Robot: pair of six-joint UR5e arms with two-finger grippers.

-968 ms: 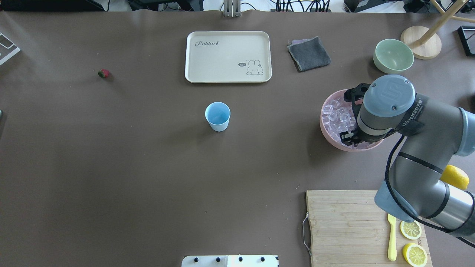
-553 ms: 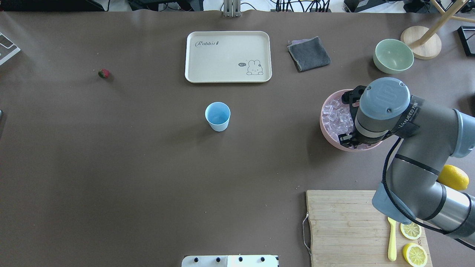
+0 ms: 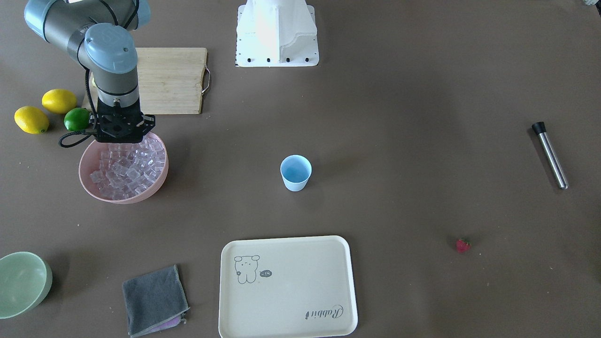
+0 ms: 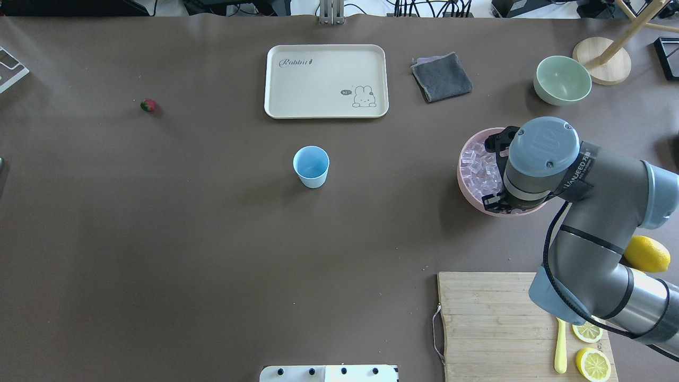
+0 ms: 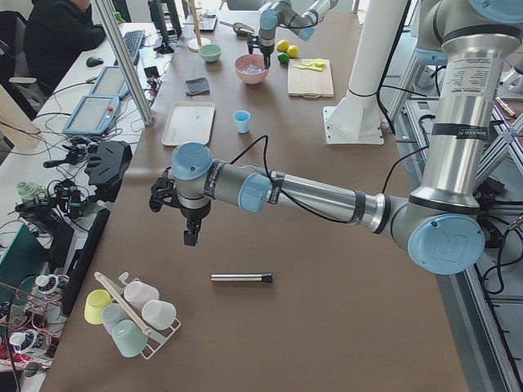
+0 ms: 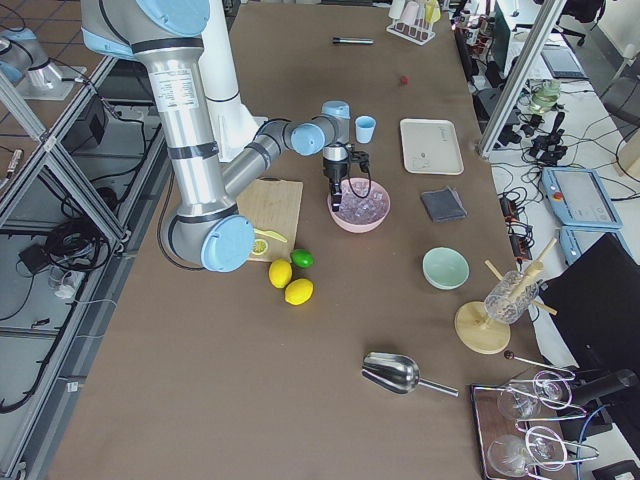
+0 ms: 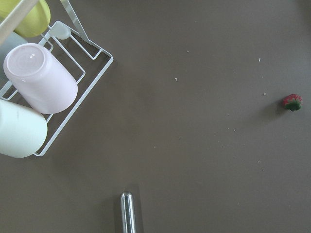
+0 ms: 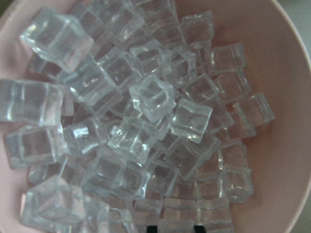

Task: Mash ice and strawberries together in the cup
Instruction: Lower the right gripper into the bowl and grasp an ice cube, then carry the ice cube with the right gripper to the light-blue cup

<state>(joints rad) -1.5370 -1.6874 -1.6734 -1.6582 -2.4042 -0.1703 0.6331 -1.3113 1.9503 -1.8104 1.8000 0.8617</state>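
Note:
The light-blue cup (image 4: 311,165) stands upright and empty at mid-table, also in the front view (image 3: 296,172). The ice (image 3: 129,166) fills the pink bowl (image 4: 466,192) to the right. My right gripper (image 3: 122,141) points straight down into the bowl's near side; in the right wrist view its two dark fingertips (image 8: 151,227) stand apart just above the ice (image 8: 150,97), with an ice cube between them. The strawberry (image 4: 148,105) lies alone at far left, but at far right in the left wrist view (image 7: 292,102). My left gripper (image 5: 189,237) hovers above the table's left end; I cannot tell whether it is open.
A steel muddler (image 3: 550,155) lies near the left end. A cream tray (image 4: 326,80), grey cloth (image 4: 441,77) and green bowl (image 4: 562,80) sit at the back. A cutting board (image 4: 488,323) with lemon slices, lemons and a lime (image 3: 76,119) lies near the right arm. A cup rack (image 7: 92,53) stands by the left gripper.
My right wrist has shifted a little left and toward the near side over the pink bowl, coming lower onto the ice. The cup and the strawberry have not moved.

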